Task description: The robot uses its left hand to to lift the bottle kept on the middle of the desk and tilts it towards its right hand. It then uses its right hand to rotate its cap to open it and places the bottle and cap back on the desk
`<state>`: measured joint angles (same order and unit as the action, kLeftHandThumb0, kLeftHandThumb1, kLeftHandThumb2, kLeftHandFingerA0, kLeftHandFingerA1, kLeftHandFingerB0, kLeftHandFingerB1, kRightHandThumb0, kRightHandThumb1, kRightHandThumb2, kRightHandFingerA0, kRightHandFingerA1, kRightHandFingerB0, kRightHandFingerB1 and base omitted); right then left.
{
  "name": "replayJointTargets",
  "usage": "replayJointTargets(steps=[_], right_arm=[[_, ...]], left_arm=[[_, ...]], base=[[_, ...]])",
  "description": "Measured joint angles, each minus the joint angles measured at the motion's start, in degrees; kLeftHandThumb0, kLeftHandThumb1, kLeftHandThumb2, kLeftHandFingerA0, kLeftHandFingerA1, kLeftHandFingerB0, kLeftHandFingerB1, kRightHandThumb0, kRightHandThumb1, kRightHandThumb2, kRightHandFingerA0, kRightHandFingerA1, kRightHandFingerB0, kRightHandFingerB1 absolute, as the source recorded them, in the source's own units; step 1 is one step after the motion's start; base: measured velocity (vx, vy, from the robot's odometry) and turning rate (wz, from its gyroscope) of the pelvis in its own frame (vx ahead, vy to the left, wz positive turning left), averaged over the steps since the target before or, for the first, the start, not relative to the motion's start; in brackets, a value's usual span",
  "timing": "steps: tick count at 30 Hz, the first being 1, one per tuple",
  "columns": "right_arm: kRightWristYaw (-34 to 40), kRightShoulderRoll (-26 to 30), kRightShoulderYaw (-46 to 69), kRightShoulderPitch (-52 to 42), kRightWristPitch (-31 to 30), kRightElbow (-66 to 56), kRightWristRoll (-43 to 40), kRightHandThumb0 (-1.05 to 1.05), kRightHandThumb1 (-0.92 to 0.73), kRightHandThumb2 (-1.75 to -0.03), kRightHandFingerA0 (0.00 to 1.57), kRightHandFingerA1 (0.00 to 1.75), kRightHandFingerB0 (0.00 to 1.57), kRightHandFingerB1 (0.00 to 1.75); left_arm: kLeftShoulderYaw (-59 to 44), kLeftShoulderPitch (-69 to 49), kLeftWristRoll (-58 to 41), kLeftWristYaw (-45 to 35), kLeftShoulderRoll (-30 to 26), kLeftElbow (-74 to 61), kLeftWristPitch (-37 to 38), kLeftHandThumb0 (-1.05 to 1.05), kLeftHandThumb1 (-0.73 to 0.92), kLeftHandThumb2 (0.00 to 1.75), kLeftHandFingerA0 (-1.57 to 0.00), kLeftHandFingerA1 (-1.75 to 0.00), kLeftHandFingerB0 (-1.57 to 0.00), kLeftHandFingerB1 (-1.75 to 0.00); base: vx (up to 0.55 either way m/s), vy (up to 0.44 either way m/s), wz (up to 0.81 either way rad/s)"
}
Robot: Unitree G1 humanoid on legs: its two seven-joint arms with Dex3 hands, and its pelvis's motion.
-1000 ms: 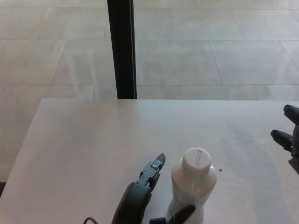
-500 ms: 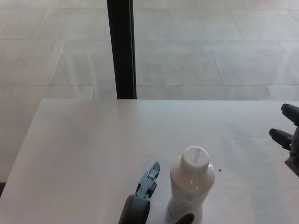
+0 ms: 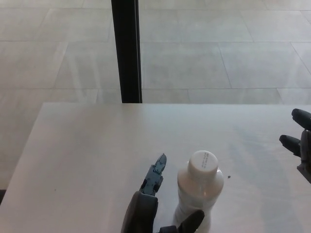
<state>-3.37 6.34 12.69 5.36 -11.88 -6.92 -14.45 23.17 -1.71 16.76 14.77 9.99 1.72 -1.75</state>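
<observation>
Looking down from the head camera, I am seeing a pale desk (image 3: 97,155) filling the lower half of the view, with a tiled floor (image 3: 218,53) beyond it and a black vertical post (image 3: 126,48) rising at 12 o'clock. I am watching a white bottle (image 3: 199,194) standing upright near the bottom edge, toward 6 o'clock, its round white cap (image 3: 204,162) on top. My left robot hand (image 3: 150,206) is sitting just beside the bottle at its 9 o'clock side, one finger pointing up and away, another dark fingertip curling at the bottle's base; the fingers are apart, and I cannot tell whether they are touching it. My right robot hand (image 3: 300,143) is showing at the 3 o'clock edge, well apart from the bottle, its fingers spread and holding nothing.
</observation>
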Motion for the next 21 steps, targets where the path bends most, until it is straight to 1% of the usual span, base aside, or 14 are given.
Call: replayJointTargets(steps=[3,5,6,9,10,11,12,13,14,15,16,18,20,21], right_arm=[[0.00,0.00,0.00,0.00,0.00,0.25,0.33,-0.72,-0.88,-0.67,0.38,0.59,0.44,0.34],[0.02,-0.01,0.00,0.04,0.00,0.33,0.50,-0.72,-0.88,-0.67,0.39,0.59,0.44,0.34],[0.03,-0.01,0.00,0.07,0.00,0.40,0.56,-0.72,-0.87,-0.67,0.38,0.58,0.44,0.34],[0.08,-0.01,0.01,0.17,0.00,0.43,0.67,-0.72,-0.87,-0.67,0.38,0.57,0.43,0.34],[0.10,-0.02,0.00,0.20,0.00,0.43,0.69,-0.73,-0.87,-0.67,0.38,0.56,0.43,0.34],[0.12,-0.02,0.00,0.21,0.00,0.43,0.71,-0.72,-0.87,-0.67,0.38,0.56,0.43,0.34],[0.15,-0.02,-0.02,0.22,0.00,0.43,0.76,-0.73,-0.87,-0.67,0.38,0.56,0.44,0.34],[0.18,-0.03,-0.04,0.24,0.00,0.43,0.80,-0.77,-0.77,-0.77,0.38,0.59,0.40,0.38],[0.25,-0.07,-0.08,0.28,0.00,0.44,0.87,-0.73,-0.88,-0.67,0.39,0.56,0.44,0.34],[0.29,-0.10,-0.12,0.30,0.01,0.46,0.91,-0.73,-0.87,-0.67,0.40,0.56,0.45,0.34],[0.35,-0.16,-0.23,0.33,0.05,0.57,0.99,-0.73,-0.87,-0.67,0.40,0.56,0.44,0.34],[0.53,-0.43,-0.45,0.32,0.11,0.73,1.13,-0.74,-0.87,-0.67,0.40,0.54,0.44,0.34],[0.69,-0.67,-0.62,0.33,0.12,0.76,1.24,-0.73,-0.87,-0.66,0.39,0.54,0.44,0.34],[0.74,-0.78,-0.65,0.32,0.12,0.78,1.28,-0.73,-0.87,-0.67,0.38,0.53,0.44,0.34]], left_arm=[[-0.14,1.31,0.02,0.68,-0.02,1.55,2.22,-1.02,0.40,0.85,0.00,-0.31,0.00,-0.16],[-0.06,1.93,-0.07,0.51,-0.14,2.14,3.54,-1.05,0.45,0.90,0.00,-0.34,0.00,-0.21],[0.15,2.30,-0.13,0.06,-0.52,2.32,4.31,-0.79,0.44,0.67,0.00,0.00,0.00,0.00],[0.78,2.87,-0.67,-1.83,-1.87,2.52,5.80,-0.80,0.44,0.62,0.00,-0.02,0.00,0.00],[1.01,3.12,-1.22,-3.15,-2.75,2.59,6.50,-0.77,0.41,0.62,0.00,-0.07,0.00,0.00],[1.10,3.23,-1.66,-4.09,-3.20,2.66,6.96,-0.88,0.35,0.76,0.00,-0.26,0.00,0.00],[1.12,3.33,-2.11,-4.94,-3.50,2.69,7.26,-0.81,0.40,0.62,0.00,-0.22,0.00,0.00],[1.13,3.40,-2.45,-5.61,-3.67,2.70,7.50,-0.90,0.34,0.76,0.00,-0.36,0.00,0.00],[1.14,3.57,-2.94,-6.65,-3.82,2.73,7.80,-0.89,0.32,0.75,0.00,-0.40,0.00,0.00],[1.13,3.72,-3.37,-7.32,-3.85,2.77,8.06,-0.79,0.35,0.61,0.00,-0.51,0.00,0.00],[1.08,3.91,-3.91,-8.24,-3.85,2.77,8.38,-0.78,0.31,0.68,0.00,-0.60,0.00,-0.01],[1.08,4.26,-4.84,-10.05,-3.86,2.77,8.53,-0.77,0.32,0.62,0.00,-0.64,0.00,-0.07],[1.08,4.33,-5.88,-11.77,-3.87,2.76,8.52,-0.74,0.30,0.64,0.00,-0.69,0.00,-0.12],[1.09,4.33,-6.32,-12.58,-3.91,2.73,8.51,-0.81,0.22,0.78,0.00,-0.61,0.00,-0.19]], base=[[0.00,0.000,0.00],[0.00,0.000,0.00],[0.00,0.000,0.00],[0.00,0.000,0.00],[0.00,0.000,0.00],[0.00,0.000,0.00],[0.00,0.000,0.00],[0.00,0.000,0.00],[0.00,0.000,0.00],[0.00,0.000,0.00],[0.00,0.000,0.00],[0.00,0.000,0.00],[0.00,0.000,0.00],[0.00,0.000,0.00]])
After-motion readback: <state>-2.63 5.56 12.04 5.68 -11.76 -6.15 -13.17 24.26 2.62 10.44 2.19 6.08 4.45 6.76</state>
